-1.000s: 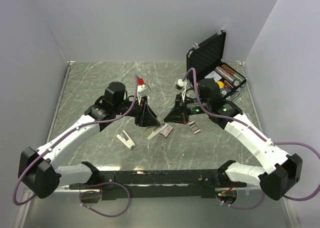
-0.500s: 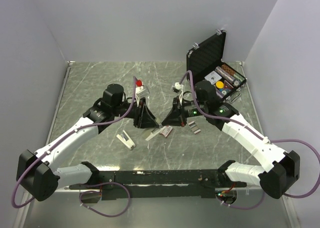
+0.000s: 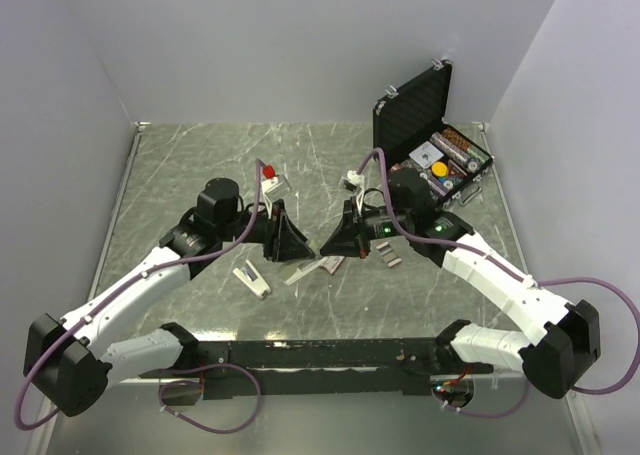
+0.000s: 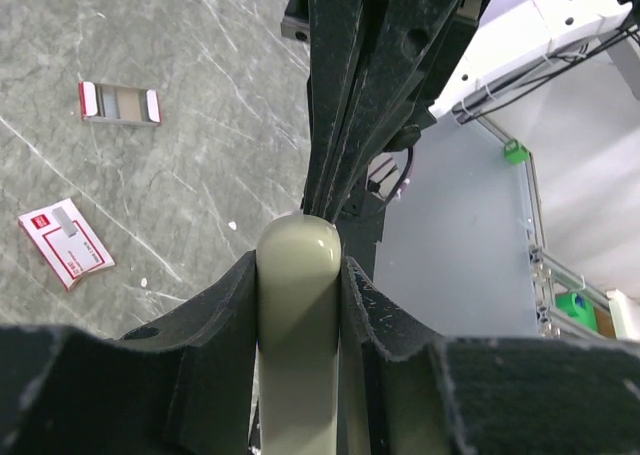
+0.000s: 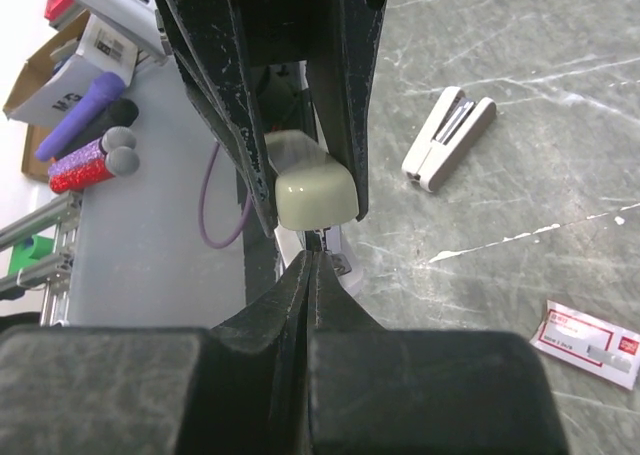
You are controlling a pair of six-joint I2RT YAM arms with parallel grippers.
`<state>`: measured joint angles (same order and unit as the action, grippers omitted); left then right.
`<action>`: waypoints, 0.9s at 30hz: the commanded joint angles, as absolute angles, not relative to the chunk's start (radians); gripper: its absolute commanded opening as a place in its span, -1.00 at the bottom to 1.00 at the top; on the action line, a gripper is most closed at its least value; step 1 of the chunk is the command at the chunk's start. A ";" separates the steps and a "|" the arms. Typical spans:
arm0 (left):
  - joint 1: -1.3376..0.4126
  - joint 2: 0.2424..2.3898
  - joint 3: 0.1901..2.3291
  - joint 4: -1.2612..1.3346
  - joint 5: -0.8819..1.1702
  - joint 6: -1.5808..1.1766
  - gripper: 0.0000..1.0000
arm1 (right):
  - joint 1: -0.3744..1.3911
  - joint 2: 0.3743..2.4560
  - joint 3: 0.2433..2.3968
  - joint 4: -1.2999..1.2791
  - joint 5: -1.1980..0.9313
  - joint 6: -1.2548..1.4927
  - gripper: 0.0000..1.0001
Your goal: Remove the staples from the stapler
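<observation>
Left gripper (image 3: 296, 245) and right gripper (image 3: 333, 241) drifted nearer pink box (image 3: 333, 264). Top: left gripper clamps stapler (image 3: 299, 272) beside box; staples (image 3: 388, 254) lie right of box. Left wrist: cream stapler squeezed tight. Right wrist: right gripper pinched shut, empty, at stapler nose.

Robotics lab test cell: plain white walls (image 3: 300, 45) enclose a marbled table (image 3: 170, 165); robot arms (image 3: 500, 272) bolted along the bottom edge.

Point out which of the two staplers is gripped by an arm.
The cream stapler, clamped between the left gripper's jaws. The other, a white stapler, lies loose on the table, touched by neither gripper.
</observation>
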<state>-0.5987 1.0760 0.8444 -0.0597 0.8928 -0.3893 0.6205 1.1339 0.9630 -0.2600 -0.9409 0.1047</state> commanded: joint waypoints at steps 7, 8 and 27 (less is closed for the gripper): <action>-0.588 0.979 0.861 0.244 0.792 -0.495 -0.99 | 0.657 1.126 0.876 -0.238 -0.946 0.132 -1.00; -0.584 0.974 0.854 0.258 0.781 -0.505 -0.99 | 0.658 1.124 0.873 -0.235 -0.946 0.135 -1.00; -0.584 0.943 0.775 0.486 0.577 -0.649 -0.99 | 0.715 1.172 0.853 -0.081 -0.965 0.235 -1.00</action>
<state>-0.5838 0.9737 0.7525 0.2955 0.6575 -0.6003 0.6880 1.1584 0.8520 -0.1150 -0.9260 0.2070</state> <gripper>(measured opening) 0.361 0.007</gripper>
